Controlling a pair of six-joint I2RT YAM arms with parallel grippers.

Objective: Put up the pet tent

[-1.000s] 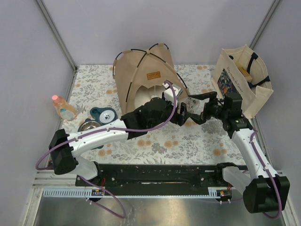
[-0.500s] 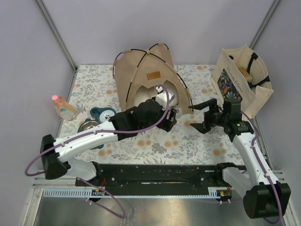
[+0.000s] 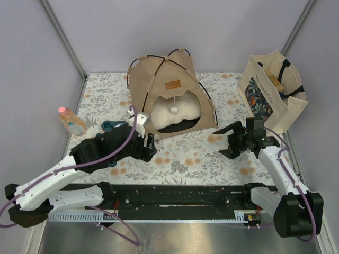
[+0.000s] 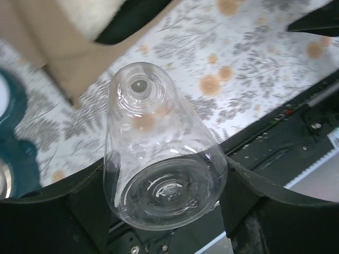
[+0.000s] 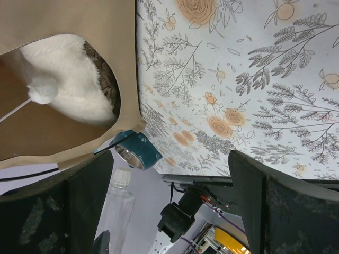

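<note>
Gripping, left gripper (image 4: 164,197): clamps clear plastic bottle (image 4: 153,132) between both fingers.
Right gripper (image 5: 172,174): gapes wide, holds nothing.
Tan canvas pet tent (image 3: 161,74): stands upright, far centre of floral-print mat (image 3: 185,159).
Next move: best to carry bottle left, slowly, clear of doorway.

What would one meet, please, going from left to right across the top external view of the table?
Pink-capped bottle → teal bowl → pet tent → right tool → tote bag. The left tool, holding a clear bottle, overlaps the tent's span, so I leave it out.
</note>
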